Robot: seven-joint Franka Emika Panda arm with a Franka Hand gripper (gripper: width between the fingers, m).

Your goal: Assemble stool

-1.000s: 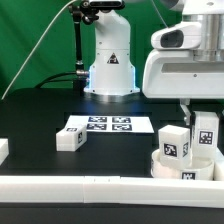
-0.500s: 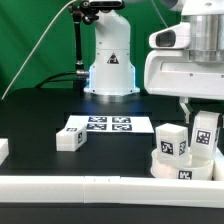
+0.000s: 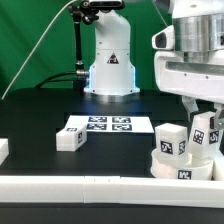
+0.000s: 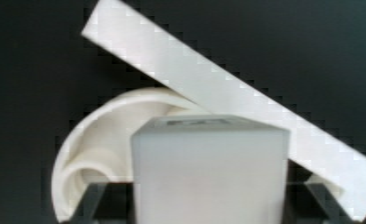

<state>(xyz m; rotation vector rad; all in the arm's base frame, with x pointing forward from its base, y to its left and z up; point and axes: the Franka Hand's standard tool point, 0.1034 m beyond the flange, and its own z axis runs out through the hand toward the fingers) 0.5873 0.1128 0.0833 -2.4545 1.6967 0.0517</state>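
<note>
Over the seat (image 3: 166,168) the jaws are clamped on a tilted leg (image 3: 206,134); it looks light, stiff and slick-sided, best gripped across its flat faces.

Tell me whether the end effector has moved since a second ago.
Yes. The end effector has turned in place, and the leg it holds now tilts.

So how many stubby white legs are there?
3: a loose leg lying by the marker board, a second leg standing on the seat, a third leg tilted in the gripper. Others may be hidden.
</note>
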